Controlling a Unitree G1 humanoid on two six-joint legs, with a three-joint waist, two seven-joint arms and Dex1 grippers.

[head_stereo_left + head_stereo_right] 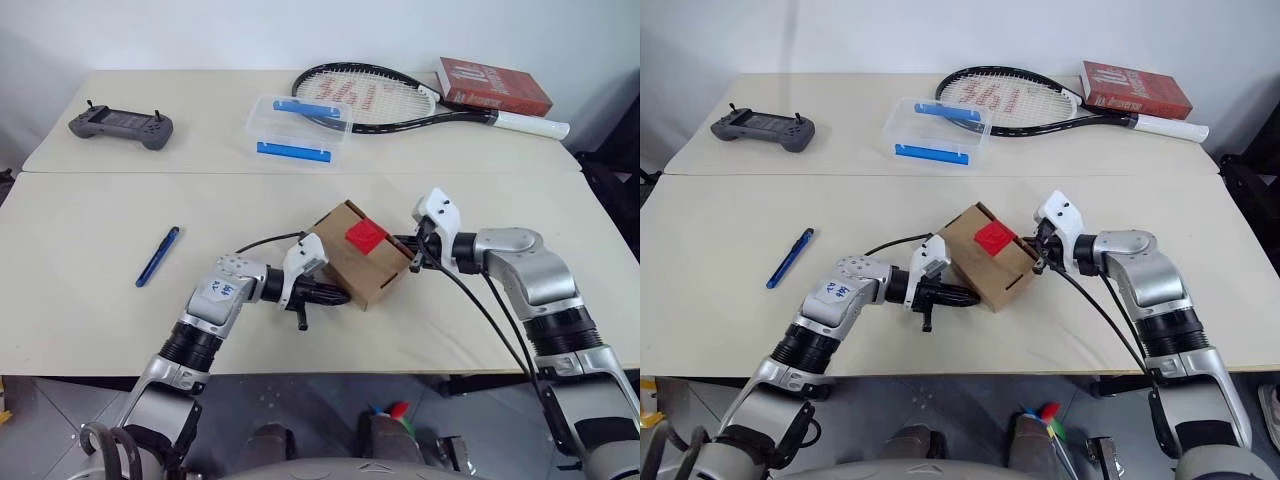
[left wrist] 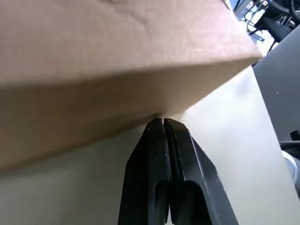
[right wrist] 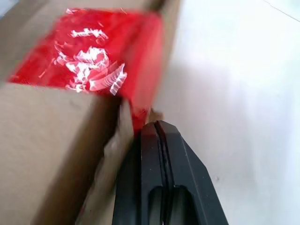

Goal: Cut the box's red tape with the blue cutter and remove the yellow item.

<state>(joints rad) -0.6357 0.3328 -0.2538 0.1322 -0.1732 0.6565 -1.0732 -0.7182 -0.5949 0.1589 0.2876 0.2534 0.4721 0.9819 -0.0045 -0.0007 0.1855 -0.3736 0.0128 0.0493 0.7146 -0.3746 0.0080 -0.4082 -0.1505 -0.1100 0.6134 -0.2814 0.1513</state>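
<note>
- Box [image 1: 358, 254] sat at an angle on the near part of the pale surface [image 1: 90, 320], between the two hands.
- Red tape [image 1: 366, 236] stuck on the box's upper face, wrapping over an edge; seemingly uncut.
- Left hand [image 2: 162, 123] fully closed, fingers [image 2: 150, 159] pressed together, gripping nothing; tips right up against the box's lower edge on its left side.
- Right hand [image 3: 156, 123] likewise closed tight and empty, tips close beside the box's right side just under the tape; actual contact impossible to judge.
- Blue cutter [image 1: 157, 256] lay flat on the surface well to the left of the box, apart from both hands.
- Farther back: clear container with blue clips [image 1: 298, 128], tennis racket [image 1: 400, 101] with its handle near a red book [image 1: 494, 86], and a grey controller [image 1: 121, 125] at the far left.
- Black cables [image 1: 480, 320] trailed along the right arm.
</note>
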